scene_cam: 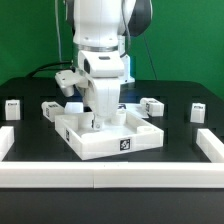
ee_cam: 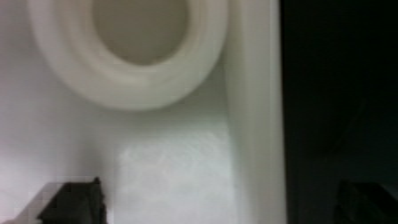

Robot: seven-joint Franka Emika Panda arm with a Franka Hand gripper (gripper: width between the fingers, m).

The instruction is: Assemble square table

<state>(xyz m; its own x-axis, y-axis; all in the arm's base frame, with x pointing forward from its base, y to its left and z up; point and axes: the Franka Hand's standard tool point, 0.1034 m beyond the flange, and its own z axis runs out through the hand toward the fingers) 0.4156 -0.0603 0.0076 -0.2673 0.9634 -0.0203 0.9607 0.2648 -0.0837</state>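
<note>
The square table's white panel (scene_cam: 105, 135) lies rim-up at the table's middle, with a tag on its front wall. My gripper (scene_cam: 105, 119) is lowered into it near the back. In the wrist view the panel's inner floor (ee_cam: 169, 150) fills the left half of the picture, very close and blurred, with a round corner hole (ee_cam: 139, 35) and the rim wall (ee_cam: 254, 110) beside it. My gripper (ee_cam: 222, 205) looks open, its dark fingertips (ee_cam: 71, 203) far apart on either side of the rim wall. Tagged white legs lie at the exterior view's left (scene_cam: 12, 107) (scene_cam: 50, 110) and right (scene_cam: 152, 105) (scene_cam: 200, 111).
The long low white border rail (scene_cam: 110, 176) runs along the front and turns back at both sides (scene_cam: 5, 140) (scene_cam: 213, 145). The tabletop is black. A cable hangs behind the arm.
</note>
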